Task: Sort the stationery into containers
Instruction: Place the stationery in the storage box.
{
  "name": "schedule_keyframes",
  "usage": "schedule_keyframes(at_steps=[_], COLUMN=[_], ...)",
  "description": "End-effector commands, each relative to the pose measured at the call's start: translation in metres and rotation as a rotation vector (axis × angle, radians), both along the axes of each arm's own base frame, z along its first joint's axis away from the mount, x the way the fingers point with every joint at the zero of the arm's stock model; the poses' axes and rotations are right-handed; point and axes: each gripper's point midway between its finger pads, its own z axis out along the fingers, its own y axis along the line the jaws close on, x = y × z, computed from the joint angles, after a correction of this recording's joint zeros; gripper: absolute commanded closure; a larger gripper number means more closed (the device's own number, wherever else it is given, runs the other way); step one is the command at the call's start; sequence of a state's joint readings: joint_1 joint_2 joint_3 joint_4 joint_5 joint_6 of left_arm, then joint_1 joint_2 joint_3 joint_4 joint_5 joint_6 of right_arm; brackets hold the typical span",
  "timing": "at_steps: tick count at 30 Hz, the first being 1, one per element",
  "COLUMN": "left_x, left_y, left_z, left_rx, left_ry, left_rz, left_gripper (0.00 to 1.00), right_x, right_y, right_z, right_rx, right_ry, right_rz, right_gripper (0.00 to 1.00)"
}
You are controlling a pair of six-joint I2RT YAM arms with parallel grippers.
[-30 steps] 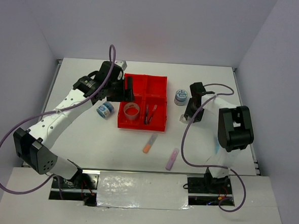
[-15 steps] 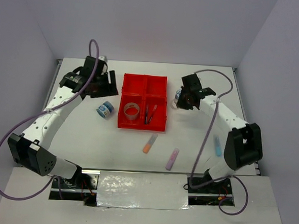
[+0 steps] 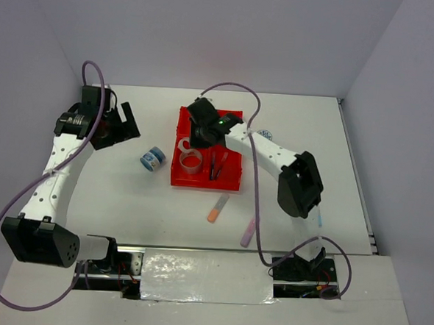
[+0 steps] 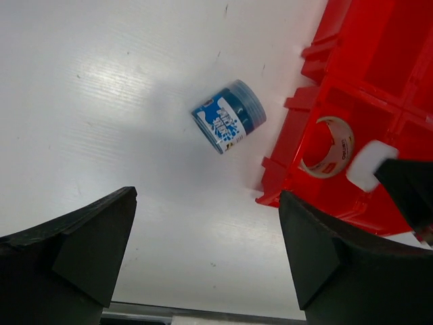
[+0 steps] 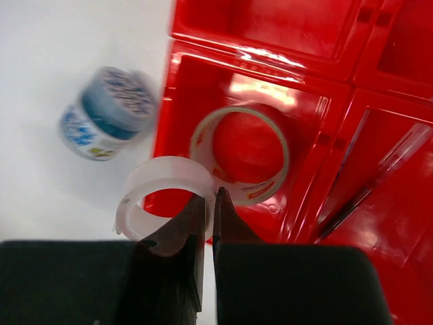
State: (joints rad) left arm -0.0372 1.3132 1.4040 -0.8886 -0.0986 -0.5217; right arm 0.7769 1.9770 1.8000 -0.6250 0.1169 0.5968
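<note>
My right hand (image 5: pixel 210 200) pinches the clear tape ring (image 5: pixel 166 169) over the red tray (image 5: pixel 265 65), above the tan tape ring (image 5: pixel 270 184). My left hand (image 4: pixel 208 196) gapes wide near the blue-white roll (image 4: pixel 226 125).

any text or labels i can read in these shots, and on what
No text here can be read.
Blue-white roll: printed label, too small and blurred to read.
Tan tape ring: faint marks on its band, unreadable.
Clear tape ring: no print visible.
</note>
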Motion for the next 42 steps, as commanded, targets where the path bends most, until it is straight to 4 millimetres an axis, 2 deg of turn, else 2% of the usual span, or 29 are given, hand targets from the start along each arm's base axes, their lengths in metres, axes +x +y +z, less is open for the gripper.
schedule_keyframes(at_steps=[1,2,4,5,7,10,12,14,22,28,31,33,37,39,40,42], left_x=[-0.01,-0.012,-0.016,-0.017,-0.02,-0.022,-0.023,-0.023,-0.023,-0.019,-0.016,-0.014,-0.007,0.002,0.004,0.012], left_y=[-0.006,-0.004,-0.002,-0.002,-0.002,-0.005,-0.004,-0.003,-0.002,-0.001,-0.002,-0.002,-0.007,-0.019,-0.025,-0.03], left_z=[0.009,0.009,0.011,0.011,0.007,0.002,-0.001,-0.001,-0.01,-0.014,-0.014,-0.014,-0.012,-0.015,-0.019,-0.041], left_rx=[-0.013,-0.003,0.008,0.011,0.008,0.001,0.006,0.014,0.022,0.029,0.027,0.024,0.007,-0.029,-0.046,-0.062], left_ry=[-0.049,-0.055,-0.072,-0.072,-0.066,-0.061,-0.058,-0.056,-0.031,-0.02,-0.019,-0.02,-0.031,-0.044,-0.041,0.013], left_rz=[-0.044,-0.039,-0.038,-0.04,-0.047,-0.06,-0.065,-0.065,-0.064,-0.063,-0.068,-0.071,-0.094,-0.161,-0.19,-0.231], left_gripper=[0.01,0.01,0.01,0.01,0.01,0.01,0.01,0.01,0.01,0.01,0.01,0.01,0.01,0.01,0.01,0.01], right_x=[0.009,0.012,0.016,0.017,0.016,0.017,0.019,0.019,0.016,0.008,0.009,0.011,0.017,0.019,0.019,0.018], right_y=[0.001,0.003,0.007,0.007,0.007,0.007,0.008,0.004,-0.002,-0.008,-0.009,-0.008,-0.002,0.002,0.003,0.009], right_z=[-0.007,-0.02,-0.02,-0.031,-0.037,-0.044,-0.047,-0.055,-0.047,-0.06,-0.061,-0.057,-0.038,-0.015,0.008,0.043], right_rx=[-0.054,-0.075,-0.087,-0.106,-0.115,-0.121,-0.13,-0.163,-0.165,-0.193,-0.201,-0.202,-0.169,-0.132,-0.092,-0.014], right_ry=[0.008,0.023,0.023,0.043,0.053,0.055,0.058,0.075,0.063,0.09,0.084,0.07,0.037,0.005,-0.025,-0.083], right_rz=[0.005,0.015,0.024,0.023,0.022,0.017,0.015,0.008,0.0,0.016,0.021,0.022,0.033,0.04,0.039,0.06], right_gripper=[1.0,1.0,1.0,1.0,0.98,0.92,0.82,0.82,0.78,0.74,0.63,0.54,0.49,0.49,0.48,0.48])
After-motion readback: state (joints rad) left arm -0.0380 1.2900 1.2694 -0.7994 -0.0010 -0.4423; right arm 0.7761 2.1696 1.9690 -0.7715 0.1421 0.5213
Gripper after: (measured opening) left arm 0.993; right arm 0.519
